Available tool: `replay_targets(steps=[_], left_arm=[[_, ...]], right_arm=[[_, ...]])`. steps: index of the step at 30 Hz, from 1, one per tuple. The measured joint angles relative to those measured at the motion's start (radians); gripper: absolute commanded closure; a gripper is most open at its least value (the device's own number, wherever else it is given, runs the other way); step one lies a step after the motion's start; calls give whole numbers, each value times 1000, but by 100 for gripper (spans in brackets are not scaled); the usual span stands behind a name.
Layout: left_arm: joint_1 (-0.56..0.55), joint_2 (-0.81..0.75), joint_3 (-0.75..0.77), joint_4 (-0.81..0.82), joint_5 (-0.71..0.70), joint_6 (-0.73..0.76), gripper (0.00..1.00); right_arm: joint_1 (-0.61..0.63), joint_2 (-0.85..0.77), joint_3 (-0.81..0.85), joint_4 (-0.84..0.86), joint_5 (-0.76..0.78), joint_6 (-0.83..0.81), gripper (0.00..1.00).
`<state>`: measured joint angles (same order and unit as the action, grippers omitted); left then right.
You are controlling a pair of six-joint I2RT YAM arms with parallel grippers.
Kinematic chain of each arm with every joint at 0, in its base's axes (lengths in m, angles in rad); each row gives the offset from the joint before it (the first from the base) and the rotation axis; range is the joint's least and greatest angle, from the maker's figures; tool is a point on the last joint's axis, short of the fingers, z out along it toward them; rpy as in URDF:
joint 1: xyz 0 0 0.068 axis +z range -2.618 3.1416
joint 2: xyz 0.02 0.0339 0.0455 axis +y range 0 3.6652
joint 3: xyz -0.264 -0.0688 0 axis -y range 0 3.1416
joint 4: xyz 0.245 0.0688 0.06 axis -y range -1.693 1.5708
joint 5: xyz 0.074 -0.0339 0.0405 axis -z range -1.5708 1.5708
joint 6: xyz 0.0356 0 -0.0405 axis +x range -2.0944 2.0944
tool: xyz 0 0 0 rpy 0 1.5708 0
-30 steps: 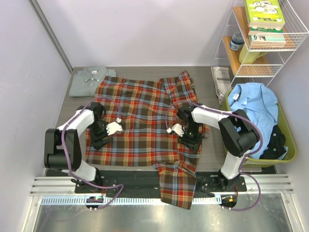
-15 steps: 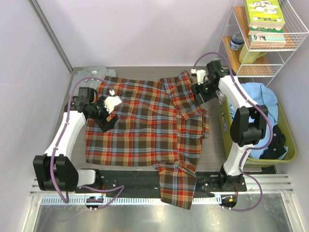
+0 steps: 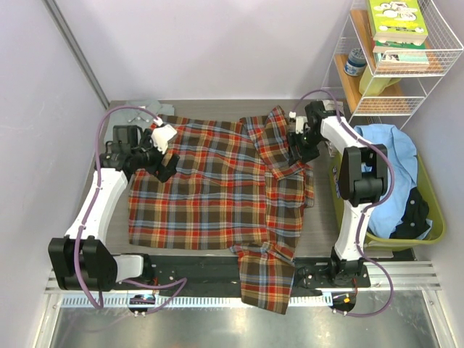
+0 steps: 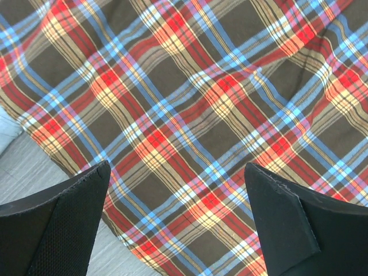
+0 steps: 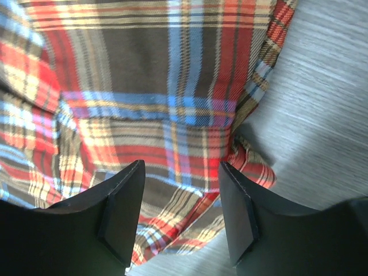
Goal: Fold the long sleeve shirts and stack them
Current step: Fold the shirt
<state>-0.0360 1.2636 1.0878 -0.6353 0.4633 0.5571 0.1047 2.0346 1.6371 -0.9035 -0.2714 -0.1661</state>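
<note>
At the table's far side, my left gripper hangs wide apart over the red, brown and blue plaid flannel shirt's far-left corner, my right gripper apart over its far-right corner - neither clamps cloth - the shirt lies spread out beneath both

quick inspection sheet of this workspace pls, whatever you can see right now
surface: grey wood-grain table, mostly covered by cloth
job's things: plaid shirt spread out, one sleeve hanging over the near edge; grey shirt at the far left corner, partly hidden by the left arm
clutter: green basket at the right holding a blue shirt and a dark garment
grippers: left gripper fingers wide apart above the plaid; right gripper fingers apart over the plaid's edge, nothing clamped
cables: purple cables loop along both arms, no snag seen
surroundings: wire shelf with books, plain walls
</note>
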Motion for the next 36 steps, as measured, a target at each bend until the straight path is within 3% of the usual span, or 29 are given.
replay_targets(steps=[12,24,25,26,27,28,33,36], left_arm=[[0,-20,-18,56,-7,-30,1],[0,-20,-26,63,-9,-31,0],[0,-20,-27,63,-9,-31,0],[0,-20,-28,63,-9,-31,0],[0,-20,-29,63,-9,-31,0],[0,-20,-30,63,-9,-31,0],[0,-20,-31,63,-8,-31,0],[0,-20,-31,63,-8,-31,0]], right_arm=[[0,50,-24,25,26,37,41],[0,50,-35,36,67,50,30],[0,50,-35,36,69,50,28],[0,50,-35,37,75,52,12],[0,50,-35,38,77,54,3],[0,50,-35,39,80,58,3],[0,50,-39,51,84,58,32],[0,50,-39,50,75,58,39]])
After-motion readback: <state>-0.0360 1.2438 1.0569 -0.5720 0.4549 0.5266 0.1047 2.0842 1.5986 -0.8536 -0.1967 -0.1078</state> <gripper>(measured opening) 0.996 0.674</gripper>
